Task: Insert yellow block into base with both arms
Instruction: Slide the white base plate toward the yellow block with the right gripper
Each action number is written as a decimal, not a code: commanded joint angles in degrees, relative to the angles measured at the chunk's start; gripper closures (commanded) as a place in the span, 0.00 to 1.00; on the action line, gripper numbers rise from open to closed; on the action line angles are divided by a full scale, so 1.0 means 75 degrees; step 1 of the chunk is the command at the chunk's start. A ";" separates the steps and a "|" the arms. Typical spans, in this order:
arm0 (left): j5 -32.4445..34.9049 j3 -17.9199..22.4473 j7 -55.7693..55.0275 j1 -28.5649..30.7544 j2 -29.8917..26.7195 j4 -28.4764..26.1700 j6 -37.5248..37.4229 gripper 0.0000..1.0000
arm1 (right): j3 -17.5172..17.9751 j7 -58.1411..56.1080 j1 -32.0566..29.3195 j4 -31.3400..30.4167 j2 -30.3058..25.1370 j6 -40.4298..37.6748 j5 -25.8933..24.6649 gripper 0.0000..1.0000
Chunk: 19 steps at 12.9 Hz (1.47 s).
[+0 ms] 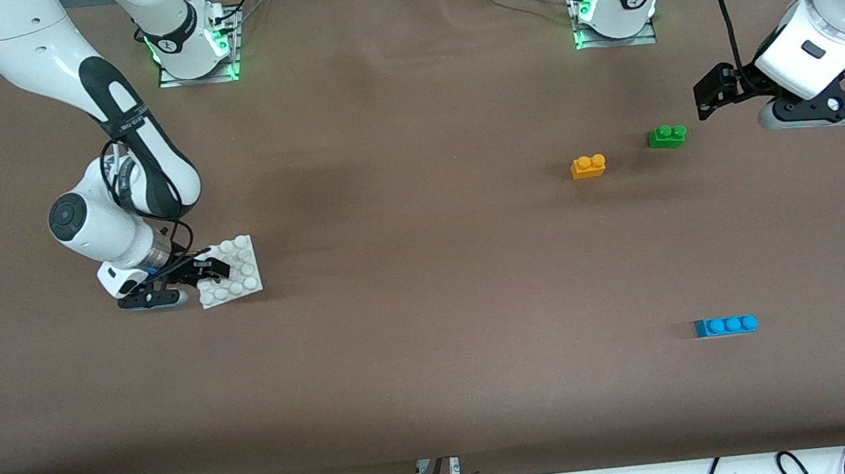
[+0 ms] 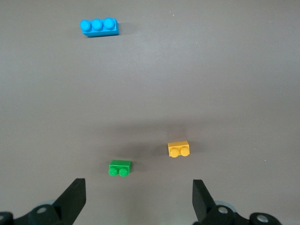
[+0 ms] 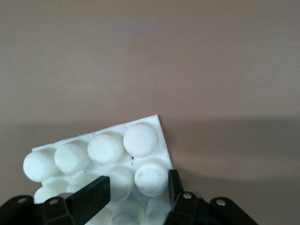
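Right pincer [image 1: 213, 270] astride base [image 1: 240, 277] – yellow block [image 1: 588, 166] apart (near left pincer [image 1: 716, 94])

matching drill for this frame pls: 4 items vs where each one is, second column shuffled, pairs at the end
Items:
1. yellow block
2. green brick
3. blue brick
4. base

Places:
A. nearest the front camera, toward the left arm's end of the table
B. at the right pincer, toward the right arm's end
C. on the table beside the green brick, untouched
D. closest brick to the open left pincer, which hangs above the table

Pairs: 1-C, 2-D, 3-A, 4-B
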 commanded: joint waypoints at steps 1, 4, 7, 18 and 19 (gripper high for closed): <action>0.0205 -0.0088 0.0018 0.0010 0.0107 0.0268 -0.0177 0.00 | 0.0254 0.0589 0.0303 -0.0042 0.0263 0.0349 0.0257 0.42; 0.0217 -0.0158 0.0018 0.0010 0.0107 0.0268 -0.0177 0.00 | 0.0266 0.1760 0.1029 -0.0042 0.0450 0.0898 0.0257 0.42; 0.0217 -0.0158 0.0018 0.0010 0.0107 0.0268 -0.0177 0.00 | 0.0266 0.3190 0.1907 -0.0018 0.0661 0.1449 0.0269 0.42; 0.0193 -0.0088 0.0065 0.0197 0.0177 0.0397 -0.0165 0.00 | 0.0184 0.6193 0.4475 0.1434 0.1599 0.1709 0.0280 0.42; 0.0182 -0.0088 0.0053 0.0256 0.0189 0.0408 -0.0165 0.00 | 0.0172 0.6218 0.4604 0.1539 0.1634 0.1697 0.0280 0.42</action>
